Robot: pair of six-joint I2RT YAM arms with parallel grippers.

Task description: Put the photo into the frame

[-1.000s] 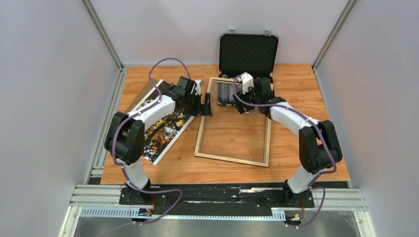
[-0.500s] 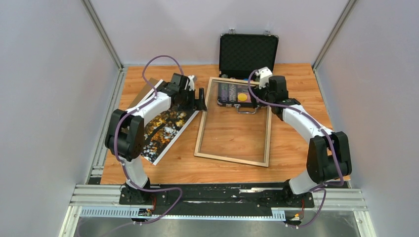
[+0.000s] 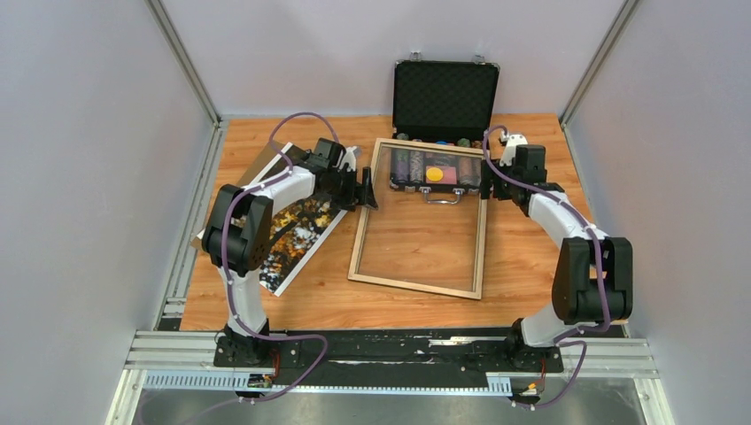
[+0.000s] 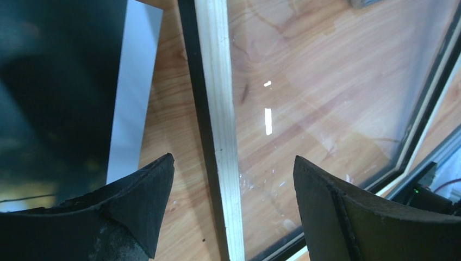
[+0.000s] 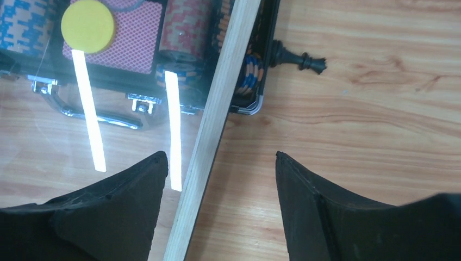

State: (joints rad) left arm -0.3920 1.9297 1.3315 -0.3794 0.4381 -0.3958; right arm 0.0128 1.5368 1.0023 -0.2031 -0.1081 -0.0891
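From above, I am hovering my left claw at the left rail of the frame and my right claw at its far right corner. The frame is lying pale side up mid-counter, its far end over the open case. The photo is lying picture up to the left, partly under my left arm, close to the frame but outside it.

Through my left wrist, the claw is standing open with the pale rail running between its fingers, touching neither. The photo's white strip is showing just left of the rail, and a glossy pane is reflecting light inside the frame.

Through my right wrist, that claw is open too, straddling the right rail, with chips showing through the pane.

I am judging that the frame wants gripping on both rails before lifting or turning. To do it well, I should be lowering each claw until the rail sits deep between the pads, closing both together, and keeping the lift level so the pane is not sliding out.
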